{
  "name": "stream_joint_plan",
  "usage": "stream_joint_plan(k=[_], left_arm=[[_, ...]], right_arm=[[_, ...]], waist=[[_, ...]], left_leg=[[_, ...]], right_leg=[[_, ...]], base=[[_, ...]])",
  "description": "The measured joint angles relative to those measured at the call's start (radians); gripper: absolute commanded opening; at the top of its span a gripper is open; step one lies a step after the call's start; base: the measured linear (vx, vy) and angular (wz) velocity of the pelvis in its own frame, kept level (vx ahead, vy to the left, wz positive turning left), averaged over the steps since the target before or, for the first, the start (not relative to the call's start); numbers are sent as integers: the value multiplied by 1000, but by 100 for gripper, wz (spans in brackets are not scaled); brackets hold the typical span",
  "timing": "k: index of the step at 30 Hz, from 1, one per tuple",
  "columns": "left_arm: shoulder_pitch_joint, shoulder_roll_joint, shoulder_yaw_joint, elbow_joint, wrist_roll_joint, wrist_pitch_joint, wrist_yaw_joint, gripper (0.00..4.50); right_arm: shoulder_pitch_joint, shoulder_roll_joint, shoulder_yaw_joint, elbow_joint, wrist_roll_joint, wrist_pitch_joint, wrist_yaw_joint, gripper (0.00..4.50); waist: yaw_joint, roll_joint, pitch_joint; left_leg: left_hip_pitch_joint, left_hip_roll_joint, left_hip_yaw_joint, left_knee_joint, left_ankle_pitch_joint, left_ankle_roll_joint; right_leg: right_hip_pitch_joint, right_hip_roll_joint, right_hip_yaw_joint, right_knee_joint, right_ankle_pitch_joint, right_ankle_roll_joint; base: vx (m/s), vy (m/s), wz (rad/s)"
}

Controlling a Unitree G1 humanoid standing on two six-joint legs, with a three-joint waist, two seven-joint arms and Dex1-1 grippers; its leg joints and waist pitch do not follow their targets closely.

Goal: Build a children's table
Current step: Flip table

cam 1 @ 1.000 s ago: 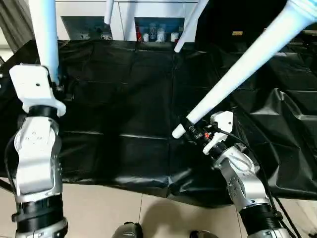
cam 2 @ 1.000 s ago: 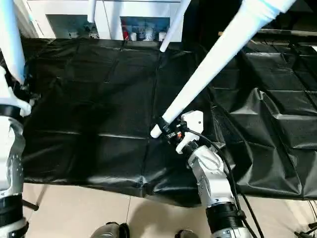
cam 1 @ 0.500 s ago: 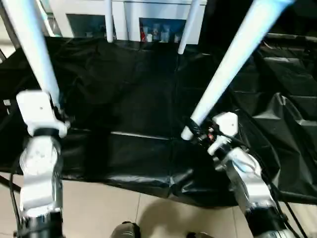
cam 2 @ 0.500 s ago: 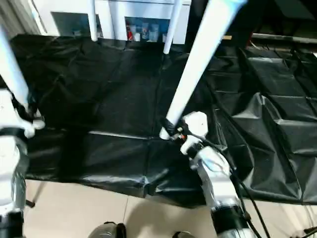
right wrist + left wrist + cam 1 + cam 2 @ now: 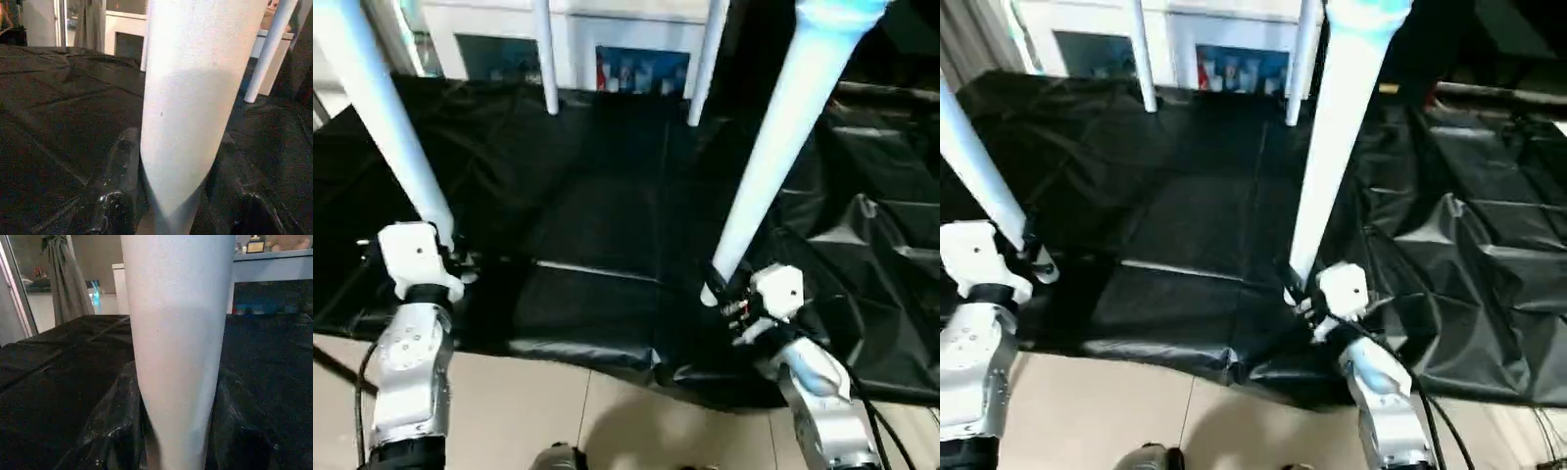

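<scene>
Spreading across the whole scene was the black-covered work table (image 5: 597, 196), its crinkled plastic sheet hanging over the near edge above a pale tiled floor (image 5: 607, 421). Behind it stood the white glass-door cabinet (image 5: 636, 39) with small bottles on its shelf. Rising over the table were four long white tapered tube legs of the children's table, all slanting upward and out past the upper edge: the right near leg (image 5: 773, 147) and the left near leg (image 5: 382, 108) loomed big and close, while the two far legs (image 5: 545, 59) (image 5: 705, 59) hung over the table's back edge, thin ends down. And look at that, the right gripper (image 5: 724, 294) was clamped on the narrow lower end of the right near leg, black fingers (image 5: 122, 161) pressed to both sides of the tube. The left gripper (image 5: 450, 257) had the narrow end of the left near leg squeezed between its fingers (image 5: 122, 401) the same way, both hands low by the table's near edge.
</scene>
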Motion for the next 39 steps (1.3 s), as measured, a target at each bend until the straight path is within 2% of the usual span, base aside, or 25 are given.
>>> stream_joint_plan(k=[2,3,4,8,9,12,17,20,23,25,30,34,36,39], left_arm=[[-1,1,-2,16,2,-9,11,154],[-2,1,-3,26,1,-17,12,189],[-3,2,-3,33,-6,-21,8,224],[18,31,-7,32,12,-27,-1,227],[22,31,-7,32,12,-28,0,253],[60,29,-2,13,-5,-34,-2,268],[136,24,3,-55,-37,-56,-14,304],[181,17,15,-100,-69,-72,-35,331],[232,-15,32,-158,-145,-73,-67,348],[282,-40,31,-219,-211,-42,-93,348],[395,-61,-33,-360,-276,40,-123,348],[483,-71,-101,-419,-284,130,-140,348],[496,-80,-114,-419,-272,171,-135,348],[501,-79,-126,-420,-247,171,-132,348]], right_arm=[[-17,2,3,23,-5,0,-10,138],[-22,2,3,28,-7,1,-13,138],[-26,2,4,34,-6,2,-12,194],[-47,0,4,52,-6,10,-4,214],[-47,1,4,57,-4,11,-2,243],[-41,3,0,58,30,22,19,268],[36,4,-6,-15,79,39,34,295],[84,5,-9,-62,92,48,36,329],[149,6,-12,-127,95,57,25,347],[183,9,-15,-178,94,88,-2,347],[237,14,-28,-306,122,190,-48,347],[265,10,-37,-371,124,282,-77,347],[265,9,-40,-386,124,332,-95,347],[241,7,-44,-399,119,407,-126,347]], waist=[[-9,3,1],[-11,5,2],[-12,6,1],[-23,9,2],[-27,10,3],[-39,11,3],[-41,11,4],[-42,10,5],[-41,9,5],[-41,9,7],[-42,12,9],[-43,13,10],[-44,11,11],[-47,10,11]], left_leg=[[7,0,0,0,0,0],[7,0,-1,-1,0,0],[7,0,-2,-3,0,0],[7,-1,-2,-4,0,0],[7,-2,-2,-4,0,0],[7,-2,-2,-4,0,0],[5,-1,-2,-6,0,0],[5,-1,-2,-7,0,0],[5,-1,-2,-7,0,0],[5,-1,-2,-8,0,0],[5,-2,-2,-14,0,0],[5,-3,-2,-22,0,0],[5,-3,-2,-22,0,0],[6,-3,-2,-22,0,0]], right_leg=[[3,0,-1,-3,0,0],[4,0,-2,-6,0,0],[5,0,-3,-10,0,0],[4,0,-2,-14,0,0],[4,0,-2,-14,0,0],[3,0,-2,-14,0,0],[2,0,-2,-13,0,0],[0,0,-2,-13,0,0],[-2,0,-2,-14,0,0],[-6,0,-2,-15,0,1],[-8,1,-3,-22,-1,1],[-8,1,-3,-32,-1,1],[-8,1,-3,-32,-1,1],[-9,1,-4,-34,-1,1]], base=[[0,0,0],[0,0,0],[0,0,0],[0,0,0],[0,0,0],[0,0,0],[0,0,0],[0,0,0],[0,0,0],[0,0,0],[0,0,0],[0,0,0],[0,0,0],[0,0,0]])
